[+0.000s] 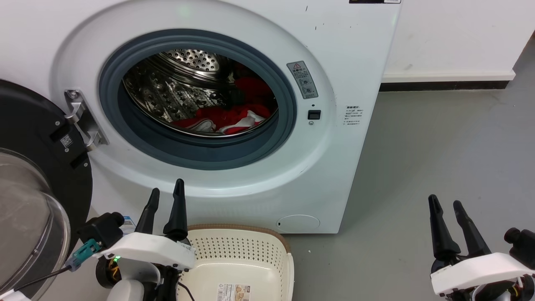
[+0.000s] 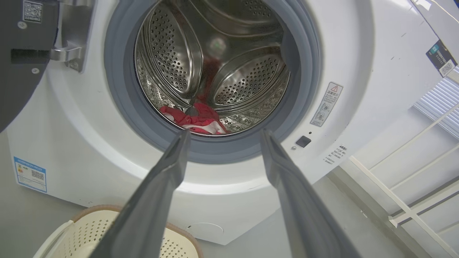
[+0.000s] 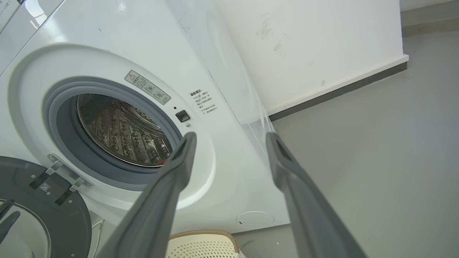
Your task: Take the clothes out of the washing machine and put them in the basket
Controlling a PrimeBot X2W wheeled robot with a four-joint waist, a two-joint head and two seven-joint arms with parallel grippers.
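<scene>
Head view gives you the washing machine (image 1: 334,175) with its door (image 1: 29,138) swung wide open on the left. The clothes (image 1: 234,117) lie as a red heap with white trim on the bottom of the drum (image 1: 175,88), toward its right side, behind the grey rubber ring (image 1: 288,117). The basket (image 1: 238,251) stands on the floor (image 1: 439,146) just in front of the machine, below the opening, and you can read a label sticker (image 1: 234,292) on its bottom.

Your left gripper (image 1: 167,186) hangs over the basket's rear left corner, with its fingers pointing up at the machine's white front. They are spread apart with nothing between them. Your right gripper (image 1: 444,200) hovers over the floor, well apart from the basket and past the machine's right edge. Its fingers are spread too and grip nothing.

Along the left wrist view, the two fingers frame the lower part of the ring, and the red heap lies deeper in the drum between them. The basket's brown rim shows at the bottom left. Along the right wrist view, the gap between the fingers spans the machine's right edge.
</scene>
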